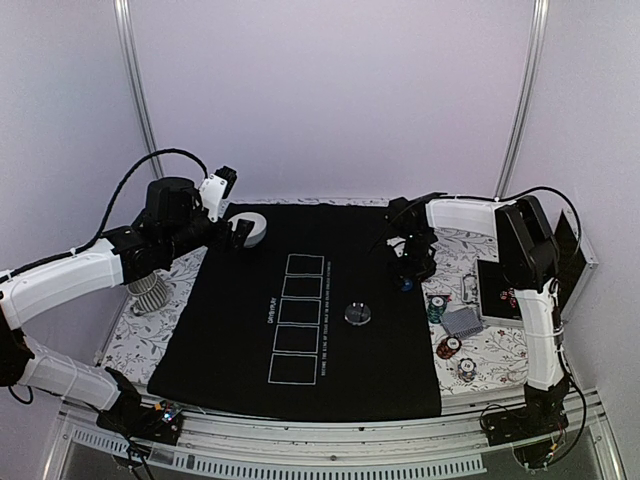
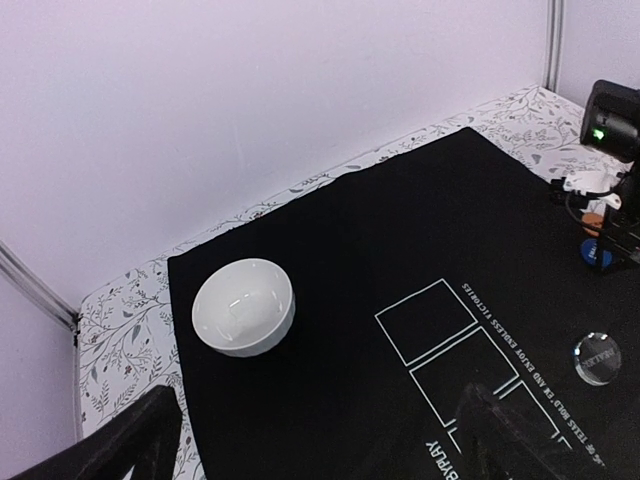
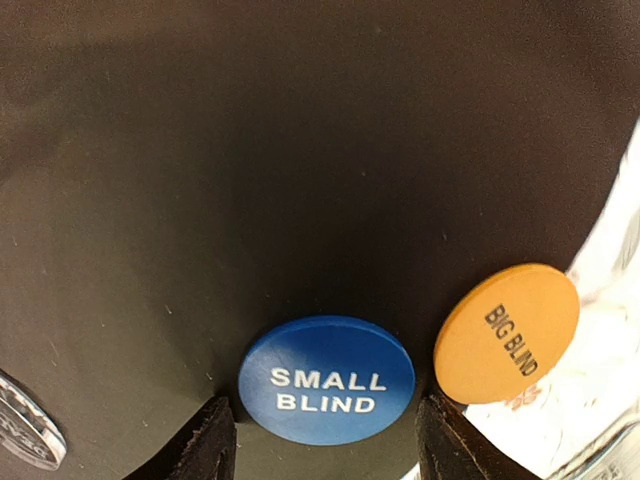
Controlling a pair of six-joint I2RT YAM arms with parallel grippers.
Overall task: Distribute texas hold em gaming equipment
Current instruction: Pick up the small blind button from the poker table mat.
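Observation:
A blue disc marked SMALL BLIND (image 3: 327, 380) lies on the black mat (image 1: 300, 360) near its right edge. My right gripper (image 3: 325, 418) has one finger against each side of it and is shut on it. An orange BIG BLIND disc (image 3: 507, 332) lies just to its right, half over the mat's edge. From above, the right gripper (image 1: 410, 268) points down over the blue disc (image 1: 406, 285). A round dark button (image 1: 357, 314) sits mid-mat. A teal chip stack (image 1: 436, 308), grey-backed cards (image 1: 461, 321) and red chip stacks (image 1: 452, 346) stand on the right. My left gripper (image 2: 315, 415) hangs open near the white bowl (image 2: 243, 306).
The mat carries five white rectangles (image 1: 298, 318) in a column. A black box (image 1: 500, 290) stands at the right edge of the table behind the chips. A silver ribbed object (image 1: 148, 292) sits on the floral cloth at the left, under the left arm.

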